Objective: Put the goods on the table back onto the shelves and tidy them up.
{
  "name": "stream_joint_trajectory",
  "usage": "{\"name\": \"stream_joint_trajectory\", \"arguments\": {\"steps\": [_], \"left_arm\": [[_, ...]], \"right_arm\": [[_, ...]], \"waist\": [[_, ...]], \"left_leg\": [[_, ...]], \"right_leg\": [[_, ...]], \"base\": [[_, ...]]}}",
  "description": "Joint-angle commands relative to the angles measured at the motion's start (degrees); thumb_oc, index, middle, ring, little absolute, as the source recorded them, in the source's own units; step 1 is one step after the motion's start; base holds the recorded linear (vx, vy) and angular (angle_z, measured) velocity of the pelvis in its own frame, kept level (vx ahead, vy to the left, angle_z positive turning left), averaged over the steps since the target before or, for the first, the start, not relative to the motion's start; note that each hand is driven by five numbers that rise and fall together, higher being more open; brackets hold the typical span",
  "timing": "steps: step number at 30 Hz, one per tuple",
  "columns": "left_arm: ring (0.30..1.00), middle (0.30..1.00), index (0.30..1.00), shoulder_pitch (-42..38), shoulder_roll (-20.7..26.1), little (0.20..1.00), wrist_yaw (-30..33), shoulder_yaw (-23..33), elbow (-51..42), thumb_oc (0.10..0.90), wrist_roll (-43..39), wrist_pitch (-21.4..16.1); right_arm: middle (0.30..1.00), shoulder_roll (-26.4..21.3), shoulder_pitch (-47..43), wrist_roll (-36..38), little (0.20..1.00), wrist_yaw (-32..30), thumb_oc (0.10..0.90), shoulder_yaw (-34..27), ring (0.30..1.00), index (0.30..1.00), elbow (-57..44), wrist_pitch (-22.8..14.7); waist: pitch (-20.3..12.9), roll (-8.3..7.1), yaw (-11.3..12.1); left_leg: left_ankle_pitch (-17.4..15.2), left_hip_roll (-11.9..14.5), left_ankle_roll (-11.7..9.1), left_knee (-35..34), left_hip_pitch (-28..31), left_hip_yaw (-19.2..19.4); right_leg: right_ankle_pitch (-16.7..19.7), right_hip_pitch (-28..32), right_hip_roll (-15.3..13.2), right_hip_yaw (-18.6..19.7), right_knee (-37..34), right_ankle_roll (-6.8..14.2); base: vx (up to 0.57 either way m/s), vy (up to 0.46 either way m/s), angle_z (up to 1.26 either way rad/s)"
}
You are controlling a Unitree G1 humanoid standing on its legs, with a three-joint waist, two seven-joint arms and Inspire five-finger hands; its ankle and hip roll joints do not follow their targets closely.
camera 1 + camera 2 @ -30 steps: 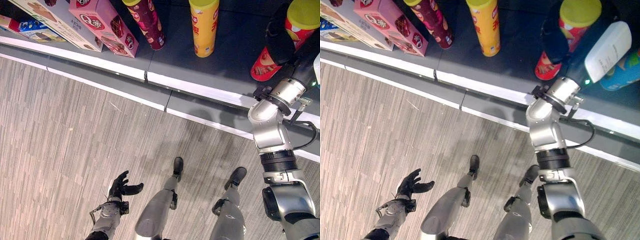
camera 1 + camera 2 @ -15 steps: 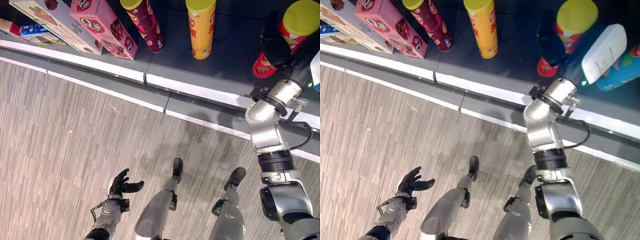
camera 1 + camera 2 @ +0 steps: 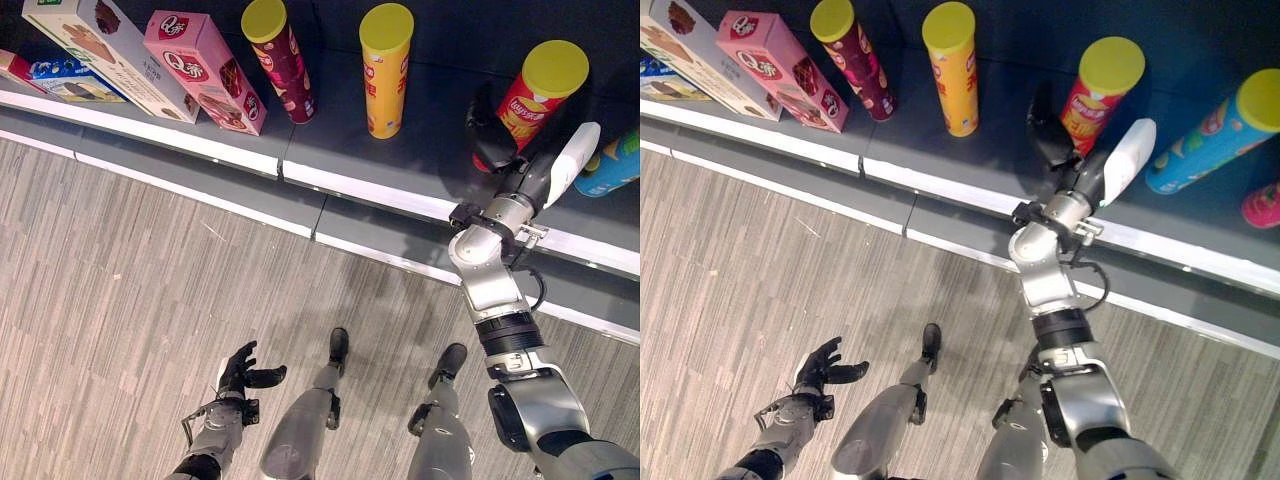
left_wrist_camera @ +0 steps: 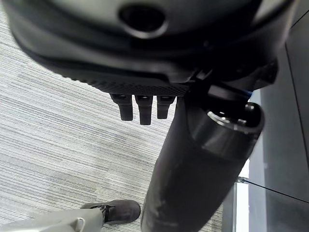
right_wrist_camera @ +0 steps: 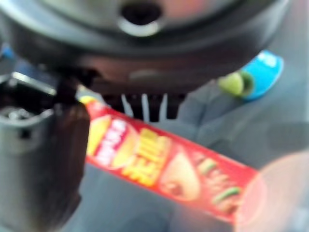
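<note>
The red cylindrical snack can with a yellow lid (image 3: 535,93) stands upright on the dark grey shelf (image 3: 430,150), right of a yellow can (image 3: 384,68) and a maroon can (image 3: 278,58). The right hand (image 3: 487,128) is open beside its lower part. The left hand (image 3: 240,370) hangs low over the floor, fingers relaxed and empty.

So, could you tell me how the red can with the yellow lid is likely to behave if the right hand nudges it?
The red can is tall and narrow, so probably tippy. It is upright, so it would likely slide or tip. The right hand is at its base.
</note>
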Motion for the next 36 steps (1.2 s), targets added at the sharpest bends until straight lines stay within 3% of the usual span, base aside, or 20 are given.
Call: {"name": "stream_joint_trajectory", "arguments": {"steps": [1,12,31,36], "left_arm": [[0.9,0.9,0.9,0.5,3.5,0.9,2.7,-1.8,2.8,0.8,0.2,-0.3],[0.9,0.9,0.9,0.8,4.0,0.9,2.7,-1.0,3.2,0.8,-0.1,-0.1],[0.9,0.9,0.9,0.3,4.1,0.9,3.3,-0.4,3.8,0.8,-0.1,0.2],[0.9,0.9,0.9,0.0,3.8,0.9,3.8,-0.6,3.4,0.8,0.0,0.2]], "right_arm": [[0.9,-3.8,-3.6,-1.5,0.9,-0.3,0.8,0.2,0.9,0.9,-3.1,-5.6],[0.9,-2.0,-4.7,7.7,0.9,4.6,0.8,1.5,0.9,0.9,3.2,-9.2],[0.9,-0.6,-4.2,9.0,0.9,7.0,0.8,3.6,0.9,0.9,4.3,-9.3],[0.9,-0.9,-3.9,5.1,0.9,4.2,0.8,3.5,0.9,0.9,4.6,-7.2]], "waist": [[-3.2,-0.48,1.5],[-2.7,-1.25,1.2],[-2.1,-2.32,0.7],[-2.1,-2.46,0.4]], "left_leg": [[-0.8,-0.3,-2.6,-1.9,-2.3,-1.8],[-0.8,0.2,-2.8,-1.9,-2.1,-1.2],[-1.1,0.7,-2.7,-1.9,-1.5,-0.5],[-1.2,0.8,-2.7,-1.9,-1.4,-0.3]], "right_leg": [[-3.5,1.7,-6.1,1.2,6.0,6.7],[-3.2,1.6,-5.9,1.5,6.0,6.7],[-3.5,1.2,-5.4,2.3,6.5,6.3],[-3.5,1.3,-5.4,2.5,6.6,6.4]], "base": [[0.0,0.0,0.0],[0.0,0.0,0.0],[0.0,0.0,0.0],[0.0,0.0,0.0]]}}
